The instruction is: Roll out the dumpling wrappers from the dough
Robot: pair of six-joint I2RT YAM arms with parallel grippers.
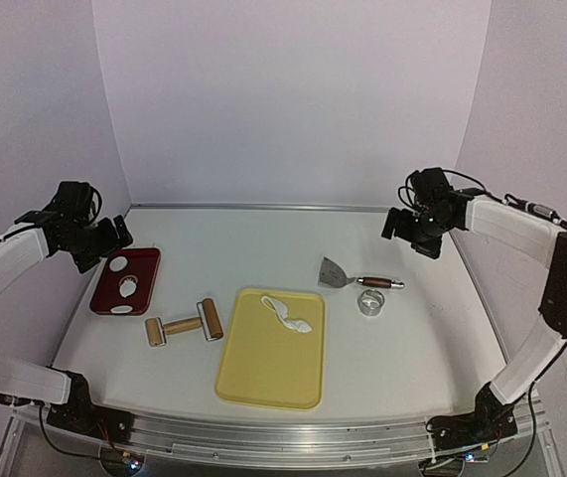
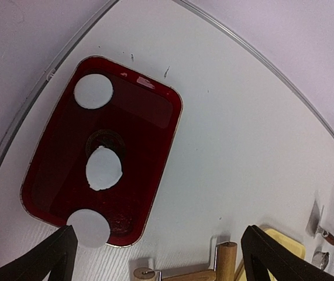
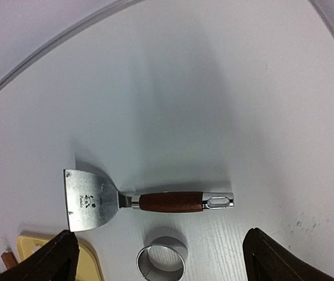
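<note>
Three round white dumpling wrappers (image 2: 103, 168) lie in a dark red tray (image 1: 142, 284) at the left, also seen in the left wrist view (image 2: 155, 134). A thin white dough scrap (image 1: 286, 312) lies on the yellow board (image 1: 268, 368). A wooden rolling pin (image 1: 184, 325) lies between tray and board. A metal ring cutter (image 1: 370, 302) and a scraper (image 1: 348, 277) lie at the right; the right wrist view shows the cutter (image 3: 162, 261) and scraper (image 3: 149, 201). My left gripper (image 1: 114, 234) is open and empty, raised above the tray. My right gripper (image 1: 409, 234) is open and empty, raised behind the scraper.
The white table has a raised rim along its back (image 1: 263, 207) and sides. Lilac walls close in the back and both sides. The arm bases sit at the near corners.
</note>
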